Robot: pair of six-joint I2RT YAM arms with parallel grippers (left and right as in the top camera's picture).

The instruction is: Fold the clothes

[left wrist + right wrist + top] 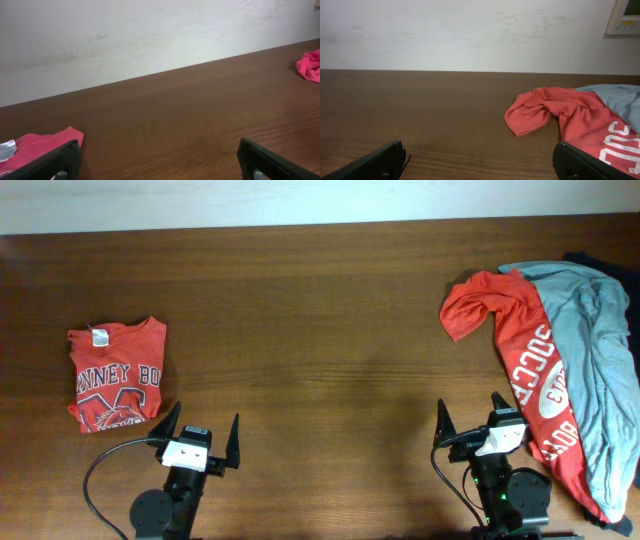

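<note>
A folded orange-red T-shirt (117,373) with white chest lettering lies flat at the table's left; one corner (42,144) shows in the left wrist view. At the right lies a crumpled red shirt (528,365) lettered "SOCCE", partly under a grey-blue shirt (592,345). Both appear in the right wrist view, the red shirt (555,114) in front of the grey-blue shirt (620,97). My left gripper (204,420) stands open just right of and nearer than the folded shirt, and holds nothing. Beside the red shirt's left edge my right gripper (469,408) is open and empty.
A dark garment (592,262) pokes out behind the pile at the far right corner. The brown wooden table (330,330) meets a white wall (470,30) at the back, with a small wall panel (625,17) at the upper right.
</note>
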